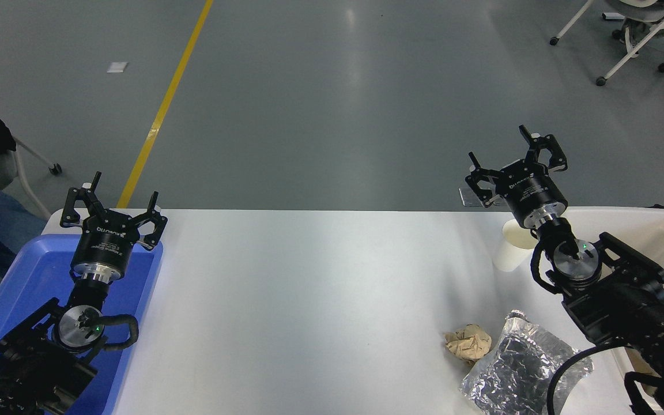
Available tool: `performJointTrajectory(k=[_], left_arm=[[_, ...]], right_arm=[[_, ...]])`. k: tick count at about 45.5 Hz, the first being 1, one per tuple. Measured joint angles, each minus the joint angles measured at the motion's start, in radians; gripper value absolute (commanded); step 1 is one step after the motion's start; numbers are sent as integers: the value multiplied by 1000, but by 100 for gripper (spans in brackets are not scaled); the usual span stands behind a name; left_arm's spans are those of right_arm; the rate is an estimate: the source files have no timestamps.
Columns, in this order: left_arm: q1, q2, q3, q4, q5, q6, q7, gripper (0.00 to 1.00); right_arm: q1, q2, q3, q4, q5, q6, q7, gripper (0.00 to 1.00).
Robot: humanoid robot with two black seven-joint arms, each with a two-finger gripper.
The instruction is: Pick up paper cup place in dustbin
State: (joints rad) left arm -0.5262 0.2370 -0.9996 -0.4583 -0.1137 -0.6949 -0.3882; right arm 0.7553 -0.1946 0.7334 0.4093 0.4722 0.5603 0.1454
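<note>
A small white paper cup [512,246] stands upright on the white table near its far right edge, partly hidden behind my right wrist. My right gripper [509,154] hangs open above and beyond the cup, over the table's far edge, with nothing between its fingers. The dustbin [663,227], a large white tub, sits at the far right, mostly covered by my right arm. My left gripper [112,195] is open and empty at the lower left, over the blue tray.
A blue plastic tray [32,276] lies under the left arm at the table's left edge. A crumpled brown paper ball [468,342] and a crinkled silver foil bag [516,364] lie near the front right. A wheeled chair [637,29] stands beyond on the grey floor.
</note>
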Motion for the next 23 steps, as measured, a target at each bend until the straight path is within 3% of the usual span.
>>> performJointTrajectory(k=[23], left_arm=[[0,-1,0,0,-1,0,-3,100]], right_arm=[[67,10,-67,9,-62,0,3,100]])
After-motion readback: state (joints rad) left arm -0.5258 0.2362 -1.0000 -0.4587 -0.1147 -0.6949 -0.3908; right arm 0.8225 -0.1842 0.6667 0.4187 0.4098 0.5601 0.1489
